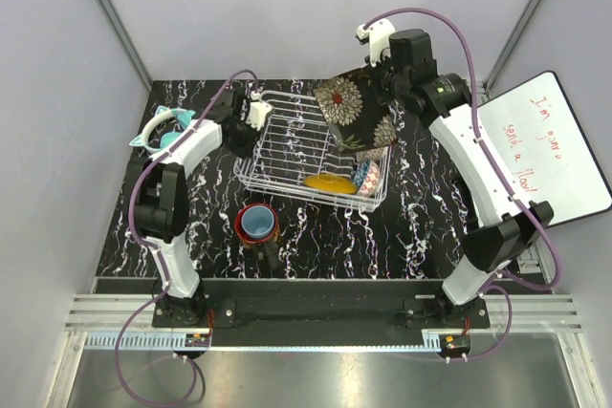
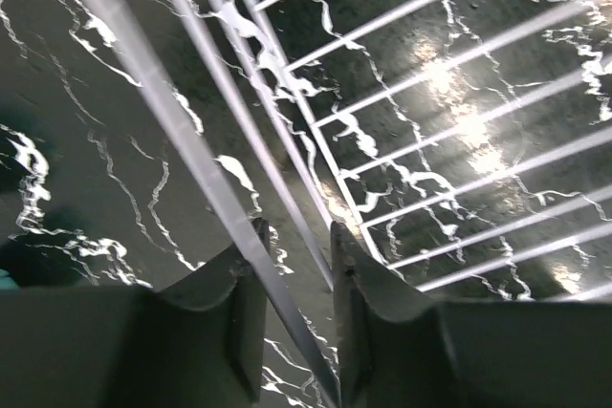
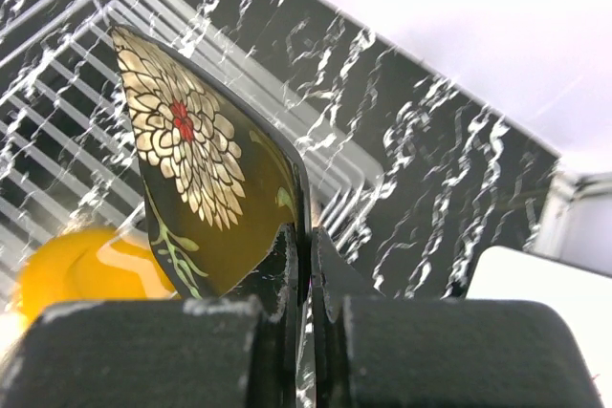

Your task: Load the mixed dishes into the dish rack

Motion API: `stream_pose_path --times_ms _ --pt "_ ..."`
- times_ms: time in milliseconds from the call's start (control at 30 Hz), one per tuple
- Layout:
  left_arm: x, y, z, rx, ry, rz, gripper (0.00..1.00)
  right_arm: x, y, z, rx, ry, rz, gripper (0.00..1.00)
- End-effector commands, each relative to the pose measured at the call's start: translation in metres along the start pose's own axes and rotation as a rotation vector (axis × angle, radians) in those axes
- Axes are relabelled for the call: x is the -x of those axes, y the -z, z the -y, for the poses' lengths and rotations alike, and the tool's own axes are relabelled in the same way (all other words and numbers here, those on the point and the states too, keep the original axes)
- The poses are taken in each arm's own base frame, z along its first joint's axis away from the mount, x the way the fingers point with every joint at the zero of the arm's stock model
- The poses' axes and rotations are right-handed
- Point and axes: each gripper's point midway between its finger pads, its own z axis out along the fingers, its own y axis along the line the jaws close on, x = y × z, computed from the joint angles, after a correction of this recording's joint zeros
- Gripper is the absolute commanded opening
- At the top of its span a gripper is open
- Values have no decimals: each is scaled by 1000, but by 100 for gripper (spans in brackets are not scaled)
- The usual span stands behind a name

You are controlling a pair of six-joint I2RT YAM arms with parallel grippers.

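Note:
The white wire dish rack [image 1: 287, 150] stands mid-table. My left gripper [image 1: 256, 114] is at its far left rim; in the left wrist view its jaws [image 2: 296, 231] have closed onto a rim wire [image 2: 191, 160] that runs slantwise between them. My right gripper [image 1: 375, 78] is shut on an edge of the black square white-flowered plate [image 1: 352, 110], held tilted above the rack's far right corner [image 3: 201, 160]. The mustard-yellow plate [image 1: 328, 182] and the red-and-white lattice bowl [image 1: 366, 177] lie inside the rack. The light blue cup [image 1: 255, 223] sits inside the dark red-lined mug [image 1: 256, 209] in front of the rack.
A teal cat-eared object [image 1: 163, 131] lies at the table's left edge beside the left arm. A whiteboard with red writing [image 1: 550, 145] leans at the right. Grey walls close in the back and sides.

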Motion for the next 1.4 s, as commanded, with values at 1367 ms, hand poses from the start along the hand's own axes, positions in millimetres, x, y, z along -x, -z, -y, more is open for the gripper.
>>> stream_pose_path --times_ms 1367 --pt "0 6 5 -20 -175 -1 52 1 -34 5 -269 688 -4 0"
